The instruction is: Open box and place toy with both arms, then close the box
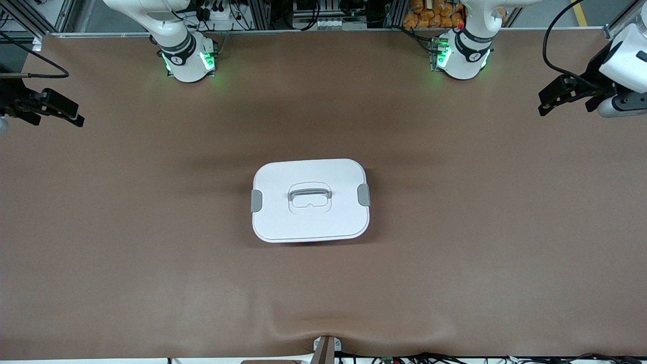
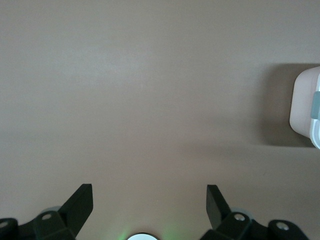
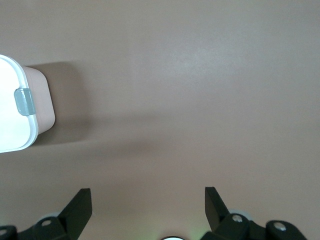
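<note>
The box [image 1: 310,222] stands in the middle of the table, its white lid on. A grey clip sits at each end of the lid [image 1: 256,200] [image 1: 364,194], and the grey handle [image 1: 309,194] lies flat in its recess. The toy is out of view. My left gripper [image 1: 542,103] hangs open over the left arm's end of the table, well apart from the box. My right gripper [image 1: 78,115] hangs open over the right arm's end. The left wrist view shows open fingers [image 2: 80,202] over bare mat and one end of the box [image 2: 304,107]. The right wrist view shows the same, with the box [image 3: 15,115].
A brown mat [image 1: 151,227] covers the whole table. It has a raised wrinkle [image 1: 323,326] at the edge nearest the front camera, above a small bracket [image 1: 326,348]. The arm bases [image 1: 189,60] [image 1: 462,58] glow green along the edge farthest from the camera.
</note>
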Robot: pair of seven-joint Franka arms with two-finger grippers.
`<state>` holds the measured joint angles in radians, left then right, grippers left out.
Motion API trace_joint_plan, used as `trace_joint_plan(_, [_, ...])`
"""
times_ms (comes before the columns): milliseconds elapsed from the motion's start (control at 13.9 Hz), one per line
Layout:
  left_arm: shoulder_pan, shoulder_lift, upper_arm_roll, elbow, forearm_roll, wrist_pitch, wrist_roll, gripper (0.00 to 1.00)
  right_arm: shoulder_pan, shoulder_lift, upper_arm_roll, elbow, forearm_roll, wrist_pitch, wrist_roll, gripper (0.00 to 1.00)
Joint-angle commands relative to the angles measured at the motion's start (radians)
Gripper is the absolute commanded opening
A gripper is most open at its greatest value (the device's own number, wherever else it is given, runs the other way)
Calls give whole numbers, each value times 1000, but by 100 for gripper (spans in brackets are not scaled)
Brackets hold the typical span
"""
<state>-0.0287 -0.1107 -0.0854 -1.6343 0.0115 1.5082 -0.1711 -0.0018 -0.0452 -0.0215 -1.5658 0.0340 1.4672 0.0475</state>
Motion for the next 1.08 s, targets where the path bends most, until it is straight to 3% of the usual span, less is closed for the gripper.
trace_joint_plan(0, [-10,-23,12,-24,-36,10,22,100,-3,-15,5,-16,-16,-2,3,100])
trace_joint_plan(1004, [-5,3,3,11,-16,1,18,100,-4,-15,5,-14,-16,-7,5,100])
